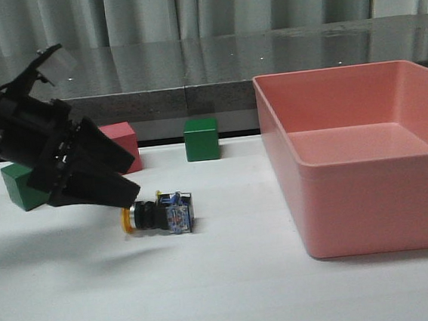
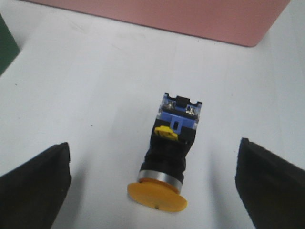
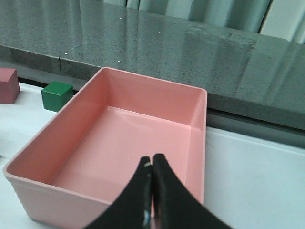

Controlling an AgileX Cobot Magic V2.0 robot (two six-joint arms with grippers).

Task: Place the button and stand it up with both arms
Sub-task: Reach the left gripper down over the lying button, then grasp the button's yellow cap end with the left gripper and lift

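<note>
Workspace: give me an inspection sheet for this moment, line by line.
Surface: white table, bare in front.
Job's things: button lying on its side, yellow cap toward the left gripper, not stood up.
Clutter: pink bin with nothing seen inside; green cube at the back; pink cube and a second green cube partly behind the left arm.
Grippers: left gripper open, fingers on either side of the button's cap, not touching; right gripper shut, held up short of the bin.
Cables: nothing seen.
Surroundings: grey stone ledge, curtains behind.
</note>
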